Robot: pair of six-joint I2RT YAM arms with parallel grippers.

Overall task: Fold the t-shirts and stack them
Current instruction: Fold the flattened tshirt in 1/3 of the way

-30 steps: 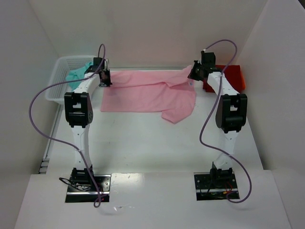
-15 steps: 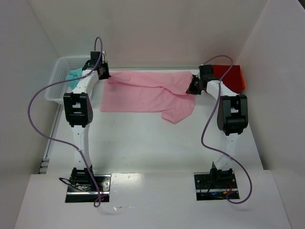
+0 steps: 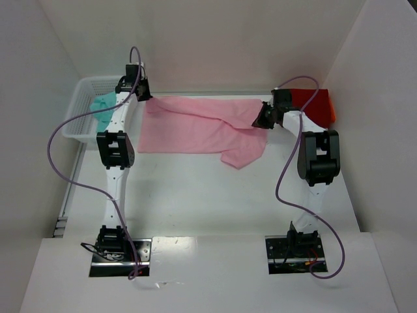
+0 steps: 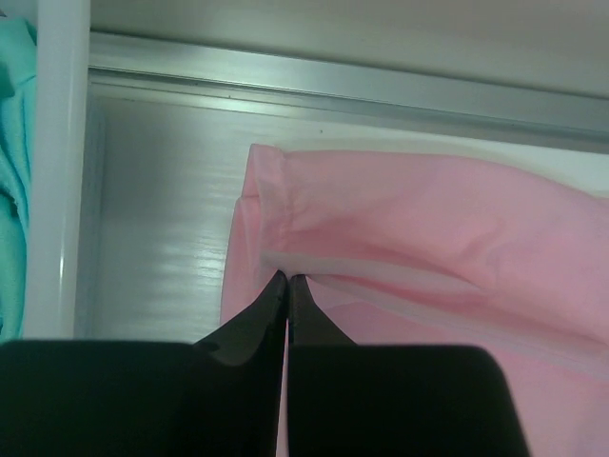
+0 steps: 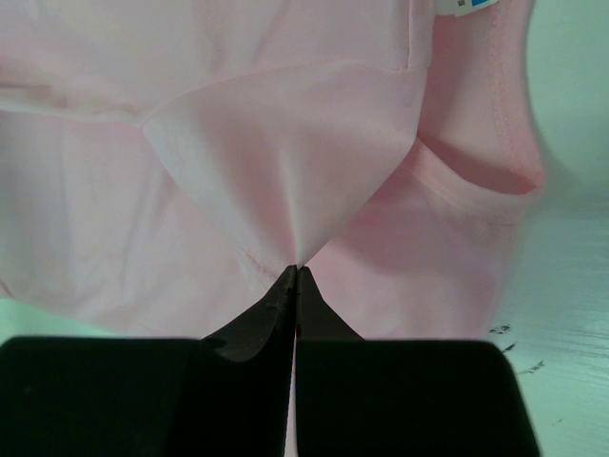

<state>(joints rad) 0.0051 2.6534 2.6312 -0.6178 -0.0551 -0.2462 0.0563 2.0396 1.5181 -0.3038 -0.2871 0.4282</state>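
Wrist views alone show left tool (image 4: 287, 279) and right tool (image 5: 296, 271) pinching pink t-shirt (image 3: 195, 127).

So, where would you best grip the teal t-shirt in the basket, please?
Pinch the raised crumple of the teal t-shirt from straight above: it lies bunched inside the basket, whose walls likely block a sideways approach. The left gripper holds the pink t-shirt.
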